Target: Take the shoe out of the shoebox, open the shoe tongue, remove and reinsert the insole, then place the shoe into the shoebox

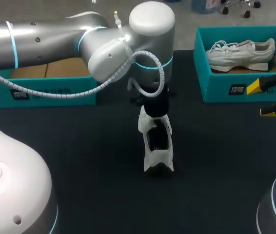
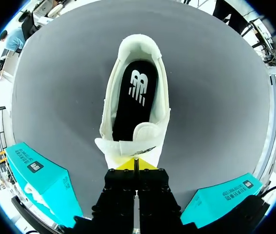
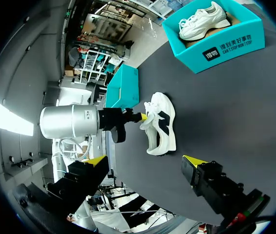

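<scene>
Shoe (image 1: 156,158) stands sole-down mid-worktop (image 1: 79,146), out of both boxes and well apart from them. Its opening faces up, and the black insole (image 2: 135,92) is seated inside and shows down most of its length.

The tongue (image 2: 145,132) is pulled up and forward off the opening. The left end effector (image 2: 135,164) has its yellow tips pressed together, pinching the tongue's edge. The likely reason is to hold the mouth wide so the insole can be reached.

The long axis runs near-to-far across the worktop. The heel collar lies ahead of the left end effector, on the robot's side. The toe looks to point to the far edge, but it is hidden under the arm, so that is a judgement.

Right end effector (image 1: 261,100) hangs at the right side with its fingers spread and nothing between them, well apart from the shoe. It is probably waiting for the insole pull.

Left shoebox (image 1: 74,100) sits far left, with only a cardboard floor in view. Right shoebox (image 1: 216,90) sits far right and holds a second shoe (image 1: 240,53) lying lengthwise.

Step judged: tongue opened, insole not yet out.
</scene>
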`<state>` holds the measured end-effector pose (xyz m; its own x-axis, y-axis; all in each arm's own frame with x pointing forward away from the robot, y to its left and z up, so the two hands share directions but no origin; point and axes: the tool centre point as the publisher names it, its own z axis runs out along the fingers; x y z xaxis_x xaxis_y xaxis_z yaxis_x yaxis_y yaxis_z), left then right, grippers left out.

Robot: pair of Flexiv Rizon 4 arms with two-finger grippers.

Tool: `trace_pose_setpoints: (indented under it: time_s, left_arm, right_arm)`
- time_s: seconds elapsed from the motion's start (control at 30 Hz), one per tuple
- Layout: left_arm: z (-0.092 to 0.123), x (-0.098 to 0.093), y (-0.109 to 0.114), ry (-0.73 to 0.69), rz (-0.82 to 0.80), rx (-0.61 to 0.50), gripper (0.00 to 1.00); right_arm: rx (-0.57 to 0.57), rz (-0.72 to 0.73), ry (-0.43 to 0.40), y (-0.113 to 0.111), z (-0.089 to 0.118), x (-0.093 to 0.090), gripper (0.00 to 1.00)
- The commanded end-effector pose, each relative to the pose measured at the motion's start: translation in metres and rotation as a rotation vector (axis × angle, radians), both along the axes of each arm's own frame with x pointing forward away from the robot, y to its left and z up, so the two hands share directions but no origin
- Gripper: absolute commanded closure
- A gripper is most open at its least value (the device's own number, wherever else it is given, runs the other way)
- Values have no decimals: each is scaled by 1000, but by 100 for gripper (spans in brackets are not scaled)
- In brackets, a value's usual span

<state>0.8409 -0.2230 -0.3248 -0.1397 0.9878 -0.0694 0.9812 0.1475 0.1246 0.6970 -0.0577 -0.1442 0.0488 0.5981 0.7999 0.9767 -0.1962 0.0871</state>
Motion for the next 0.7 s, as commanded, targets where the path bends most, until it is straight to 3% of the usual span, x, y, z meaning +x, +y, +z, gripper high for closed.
trace_pose_setpoints:
  time_s: [0.03, 0.33, 0.7]
  left_arm:
    - [11, -3, 13, -19, 15, -4, 100]
    - [9, 1, 33, -11, 60, 22, 100]
    - [-4, 6, 2, -11, 27, 26, 100]
  right_arm:
    - [-2, -2, 1, 0, -1, 0, 0]
    - [-2, -2, 1, 0, -1, 0, 0]
    - [-2, -2, 1, 0, -1, 0, 0]
